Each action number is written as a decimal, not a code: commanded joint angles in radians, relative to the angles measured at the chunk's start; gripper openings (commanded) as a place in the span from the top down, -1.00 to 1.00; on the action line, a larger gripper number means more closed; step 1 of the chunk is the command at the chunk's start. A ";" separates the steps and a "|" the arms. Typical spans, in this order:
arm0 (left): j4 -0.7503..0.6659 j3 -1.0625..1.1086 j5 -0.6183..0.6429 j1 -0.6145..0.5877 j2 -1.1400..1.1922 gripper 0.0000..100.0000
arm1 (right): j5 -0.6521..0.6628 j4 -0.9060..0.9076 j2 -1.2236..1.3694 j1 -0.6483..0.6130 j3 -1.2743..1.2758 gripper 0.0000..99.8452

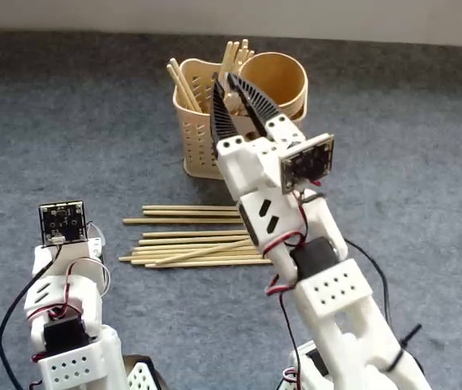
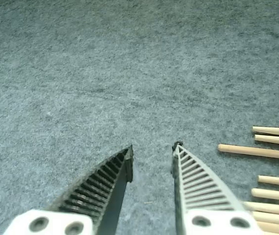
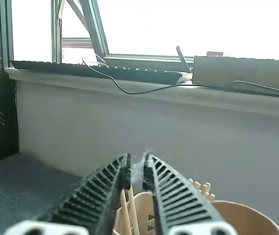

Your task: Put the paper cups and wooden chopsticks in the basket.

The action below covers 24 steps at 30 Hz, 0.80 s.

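Observation:
A cream slotted basket (image 1: 194, 130) stands at the back with several wooden chopsticks (image 1: 183, 81) upright in it. A tan paper cup (image 1: 283, 77) is at its right side; whether it is inside the basket I cannot tell. My right gripper (image 1: 223, 79) is above the basket, jaws almost together but empty, near chopsticks (image 3: 128, 210) that stand up toward it, with the cup's rim (image 3: 242, 215) just beyond. Several loose chopsticks (image 1: 190, 244) lie on the carpet between the arms. My left gripper (image 2: 153, 147) is open low over bare carpet, the chopstick ends (image 2: 271, 152) off to one side.
Grey carpet (image 1: 68, 122) covers the whole table. A pale wall (image 3: 80, 127) rises behind the basket, with a window ledge and cables on it. The left arm's body (image 1: 64, 317) sits at the near left, the right arm's (image 1: 336, 301) at the near right.

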 commanded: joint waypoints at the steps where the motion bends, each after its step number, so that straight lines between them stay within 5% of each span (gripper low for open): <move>1: 0.003 0.019 0.005 0.019 -0.012 0.71 | -0.003 0.205 -0.128 -0.004 -0.010 0.95; 6: 0.003 0.019 0.005 0.019 -0.012 0.71 | -0.002 0.375 -0.252 -0.002 0.068 0.96; 14: 0.003 0.019 0.005 0.019 -0.012 0.71 | -0.002 0.384 -0.484 0.004 0.348 0.96; 24: 0.011 -0.021 -0.103 0.024 -0.012 0.72 | -0.009 0.384 -0.751 0.285 0.630 0.96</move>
